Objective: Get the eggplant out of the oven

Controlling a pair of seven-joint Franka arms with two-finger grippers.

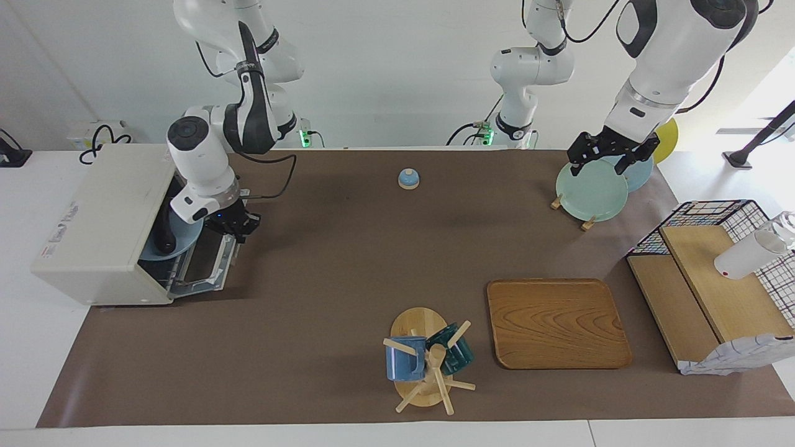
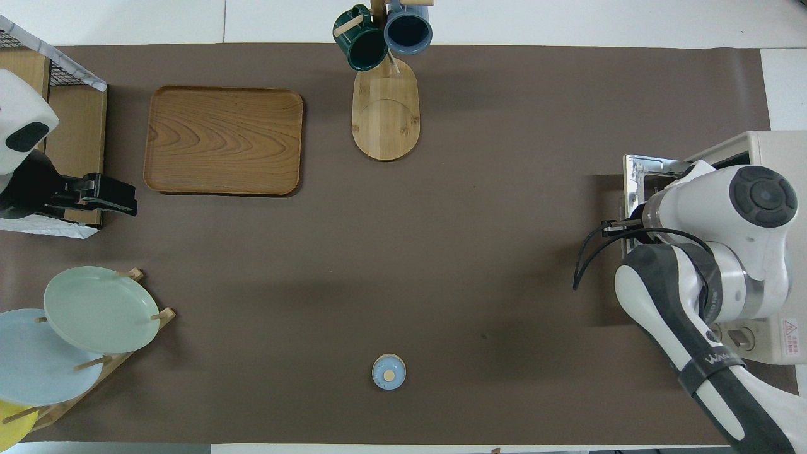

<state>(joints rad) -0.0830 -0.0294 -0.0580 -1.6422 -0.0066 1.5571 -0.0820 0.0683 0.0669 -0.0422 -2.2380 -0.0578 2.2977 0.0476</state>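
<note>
My right gripper [image 1: 235, 225] sits at the mouth of the oven [image 1: 102, 226], left of centre in the facing view, just above the lowered door [image 1: 208, 264]; I cannot tell how far its jaws stand apart, since the wrist covers them from overhead and they show only as a dark block from across. The oven lies at the right arm's end of the table, door open. Inside, at the opening, a pale blue plate [image 1: 177, 243] shows, and the eggplant [image 1: 165, 233] rests on it as a dark upright shape, just beside my right wrist; contact cannot be read. My left gripper [image 1: 612, 154] waits at the upper right of the facing view, over the 3 plates standing in the plate rack [image 1: 590, 189], jaws wide and holding nothing. A small blue bell [image 1: 408, 179] sits upper centre, near the robots. Lower in that view, farther out, lie a wooden tray [image 1: 556, 323] and a mug tree [image 1: 428, 360] with 2 mugs, and at the right edge a wire basket with wooden shelves [image 1: 708, 282].
</note>
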